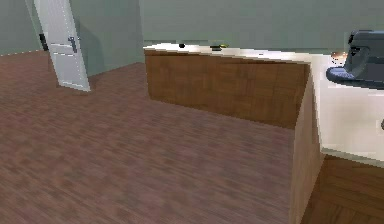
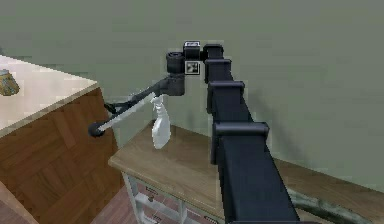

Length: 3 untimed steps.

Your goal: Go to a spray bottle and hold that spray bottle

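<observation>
At the arm side view's middle: pale spray bottle [image 2: 158,124] by the gripper [image 2: 98,127], tabletop [image 2: 190,165] behind. Whether it is held cannot be told. Judgement: the robot should raise the arm slowly and confirm the bottle clears the tabletop.

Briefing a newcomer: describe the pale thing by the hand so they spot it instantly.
Find the wood-topped drawer unit against the grey wall. Toward the arm side view's left end of it, by the hand's fingers, is a pale thing. It alone is whitish and pear-shaped.
</observation>
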Tool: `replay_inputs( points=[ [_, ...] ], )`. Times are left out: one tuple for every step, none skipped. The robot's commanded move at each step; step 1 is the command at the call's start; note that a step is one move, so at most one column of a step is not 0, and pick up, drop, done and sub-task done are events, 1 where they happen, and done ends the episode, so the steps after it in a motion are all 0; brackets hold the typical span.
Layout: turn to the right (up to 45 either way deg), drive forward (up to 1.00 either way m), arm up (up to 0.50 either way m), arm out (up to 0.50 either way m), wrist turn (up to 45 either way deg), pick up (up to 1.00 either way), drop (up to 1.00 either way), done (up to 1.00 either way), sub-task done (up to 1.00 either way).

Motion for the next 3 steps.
replay_inputs(
  points=[
    [0.0,0.0,0.0,0.0,45.0,0.0,0.0,0.0,0.0],
    [0.0,0.0,0.0,0.0,12.0,0.0,0.0,0.0,0.0],
    [0.0,0.0,0.0,0.0,0.0,1.0,0.0,0.0,0.0]
  ],
)
